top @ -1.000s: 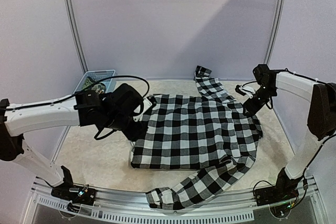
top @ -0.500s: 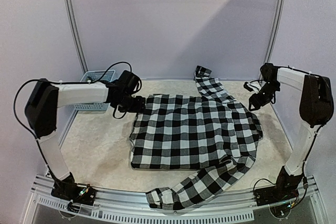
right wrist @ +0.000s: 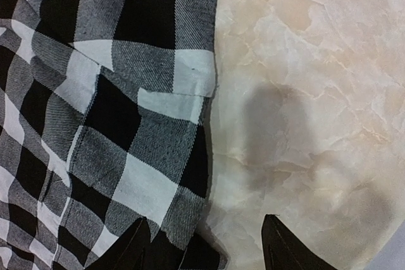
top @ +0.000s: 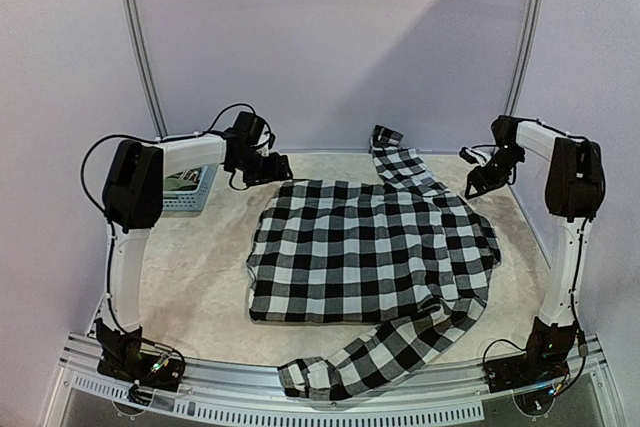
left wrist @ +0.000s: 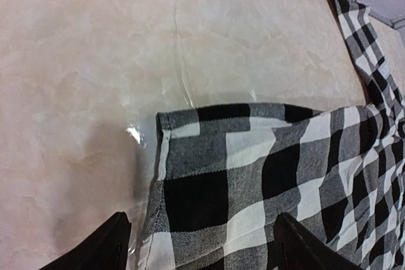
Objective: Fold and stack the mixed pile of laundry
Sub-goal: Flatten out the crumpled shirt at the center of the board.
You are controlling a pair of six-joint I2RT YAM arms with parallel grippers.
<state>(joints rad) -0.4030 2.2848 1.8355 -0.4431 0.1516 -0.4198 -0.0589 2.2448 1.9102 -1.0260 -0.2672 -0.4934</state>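
Note:
The black-and-white checked shirt (top: 370, 257) lies spread flat in the middle of the table. One sleeve (top: 395, 159) points to the back wall and the other (top: 340, 372) trails over the front rail. My left gripper (top: 276, 170) hovers open over the shirt's far left corner (left wrist: 221, 175), with its fingertips (left wrist: 111, 248) on either side of the corner. My right gripper (top: 478, 180) is open at the shirt's far right edge (right wrist: 139, 131). One of its fingertips (right wrist: 130, 248) is over cloth and the other over bare table. Neither gripper holds anything.
A light blue lattice basket (top: 170, 199) stands at the far left behind the left arm, with some dark cloth inside that I cannot make out. The marbled tabletop (top: 190, 287) shows bare to the left of the shirt. Frame posts rise at both back corners.
The left arm swung from the shirt's near left side back to its far left corner, and its jaws widened. The right gripper drew back towards the far right. The shirt stays flat.

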